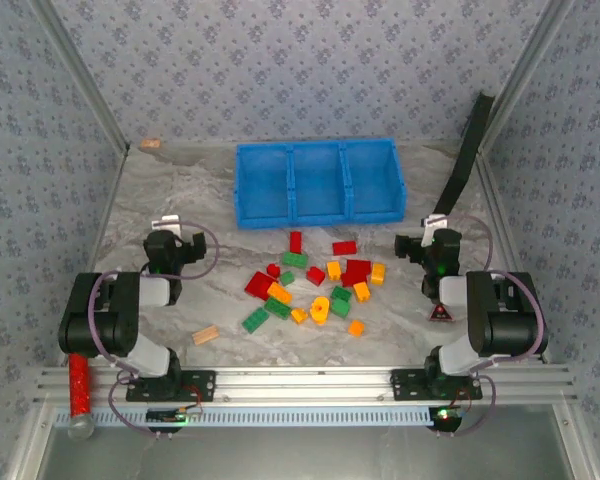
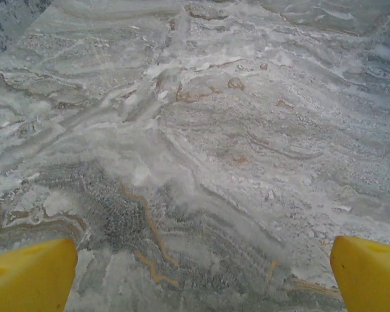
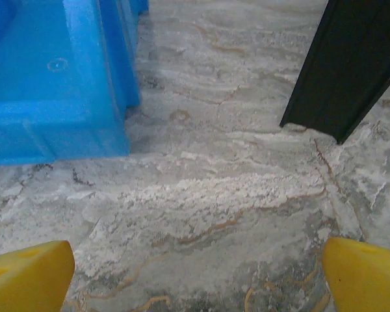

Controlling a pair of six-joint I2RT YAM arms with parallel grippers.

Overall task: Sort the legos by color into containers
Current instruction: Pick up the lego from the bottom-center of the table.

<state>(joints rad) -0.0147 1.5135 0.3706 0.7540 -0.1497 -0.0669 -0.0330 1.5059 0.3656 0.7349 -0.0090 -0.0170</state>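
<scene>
Marble-side, sorting nothing yet: leaving all the red, green and yellow-orange legos (image 1: 315,285) scattered on the table (image 1: 180,185), just short of the blue three-compartment tray (image 1: 320,216) looking bare, and holding left gripper (image 2: 201,276) and right gripper (image 3: 198,276) splayed wide, clutching nothing.

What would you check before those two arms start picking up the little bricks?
1. Left gripper open and empty: ok.
2. Right gripper open and empty: ok.
3. Blue tray upright, its three compartments holding no bricks yet: ok.
4. Legos lying on the table between the arms: ok.
5. Wooden block lying apart from the bricks: ok.
6. Whether any bricks are snapped together: cannot tell.
</scene>
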